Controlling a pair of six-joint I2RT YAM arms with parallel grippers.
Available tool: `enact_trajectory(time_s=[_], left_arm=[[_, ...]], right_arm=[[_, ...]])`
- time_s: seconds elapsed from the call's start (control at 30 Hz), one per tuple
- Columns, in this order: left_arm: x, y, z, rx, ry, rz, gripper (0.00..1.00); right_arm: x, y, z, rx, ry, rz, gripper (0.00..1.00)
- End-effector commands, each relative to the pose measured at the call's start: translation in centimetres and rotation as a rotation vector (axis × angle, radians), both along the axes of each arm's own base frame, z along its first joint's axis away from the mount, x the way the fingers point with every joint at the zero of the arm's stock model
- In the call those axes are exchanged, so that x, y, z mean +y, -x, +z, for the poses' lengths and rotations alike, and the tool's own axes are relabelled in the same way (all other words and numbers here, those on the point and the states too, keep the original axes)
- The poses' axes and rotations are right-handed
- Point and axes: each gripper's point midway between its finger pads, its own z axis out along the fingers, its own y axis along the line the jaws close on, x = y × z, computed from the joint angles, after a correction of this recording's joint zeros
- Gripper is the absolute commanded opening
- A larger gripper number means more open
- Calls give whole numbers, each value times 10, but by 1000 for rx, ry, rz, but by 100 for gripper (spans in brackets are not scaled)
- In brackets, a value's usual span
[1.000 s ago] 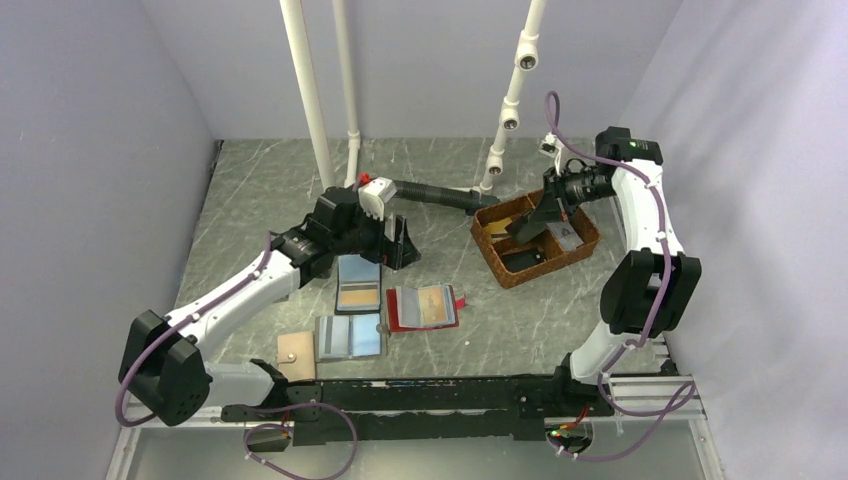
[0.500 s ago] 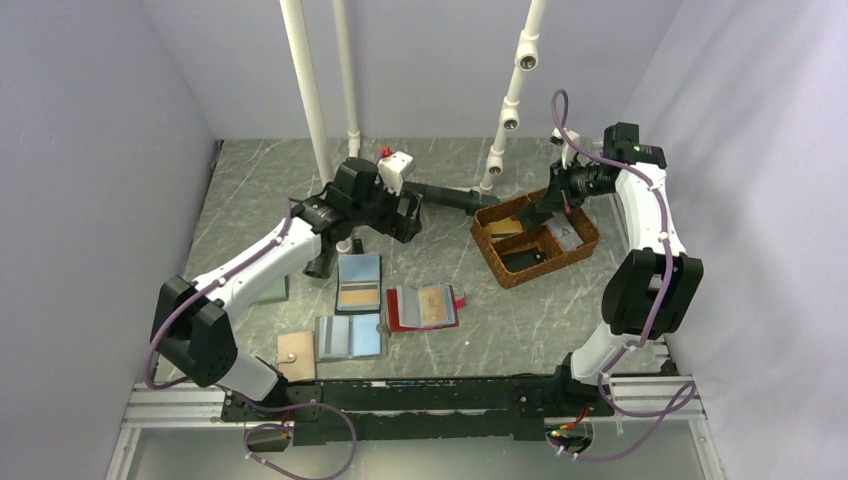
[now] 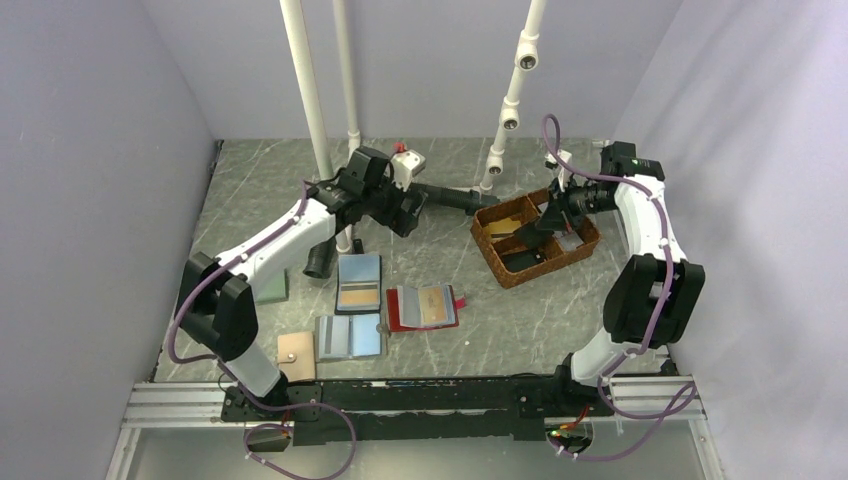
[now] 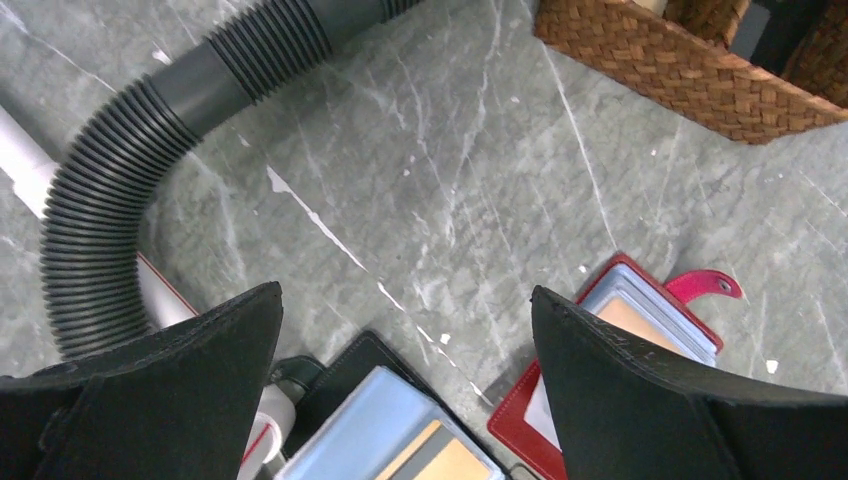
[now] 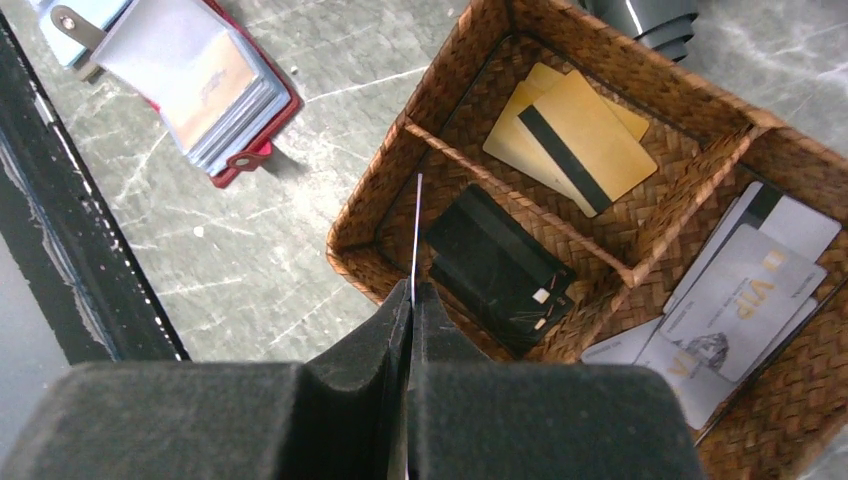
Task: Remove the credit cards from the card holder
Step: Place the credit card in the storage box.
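The card holder point(image 3: 424, 308) is a small red wallet lying open on the table with a tan-orange credit card point(image 3: 435, 303) showing in its sleeves. It also appears in the right wrist view as the card holder point(image 5: 205, 85) and partly behind a finger in the left wrist view as the card holder point(image 4: 655, 305). My right gripper point(image 5: 412, 291) is shut on a thin card point(image 5: 416, 225) seen edge-on, held above the wicker basket point(image 5: 375, 205). My left gripper point(image 4: 405, 300) hangs open and empty above the table behind the wallets; in the top view the left gripper point(image 3: 405, 212) is well back from the card holder.
The basket point(image 3: 500, 262) holds gold cards point(image 5: 575, 135), black cards point(image 5: 500, 265) and grey cards point(image 5: 735, 290) in separate compartments. A dark-framed blue wallet point(image 3: 358, 283), a pale blue bifold point(image 3: 350, 337) and a tan pouch point(image 3: 296, 352) lie left of the card holder. A ribbed hose point(image 4: 140, 170) and white pipes point(image 3: 310, 100) stand at the back.
My left arm has drawn back from the wallets toward the rear pipes, its gripper still open. My right gripper has shifted slightly over the basket, still pinching the card.
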Motion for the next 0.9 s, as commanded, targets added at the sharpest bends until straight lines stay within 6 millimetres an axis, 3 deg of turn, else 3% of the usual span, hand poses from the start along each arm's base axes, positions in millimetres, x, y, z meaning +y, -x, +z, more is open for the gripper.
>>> enact_trajectory(time_s=[0.0, 0.1, 0.3, 0.43, 0.57, 0.63, 0.73, 0.87], left_arm=[[-4, -18, 20, -59, 43, -36, 99], [-5, -18, 16, -30, 76, -15, 100], [-11, -11, 24, 2, 179, 1, 99], [-14, -5, 33, 41, 266, 29, 99], [-14, -1, 36, 131, 328, 100, 99], [-15, 1, 36, 187, 345, 135, 99], [-15, 3, 20, 332, 384, 225, 99], [-13, 11, -8, 566, 435, 306, 100]], right_arm=[[-6, -15, 7, -75, 39, 58, 0], [-8, -18, -5, 4, 30, 28, 0], [12, -6, -21, 58, 20, 97, 0], [21, -5, -40, 121, 35, 37, 1], [25, 10, -59, 241, 75, 29, 19], [18, 16, -66, 260, 133, 3, 24], [-3, 14, -77, 242, 253, -94, 34], [-17, 6, -63, 133, 308, -171, 45]])
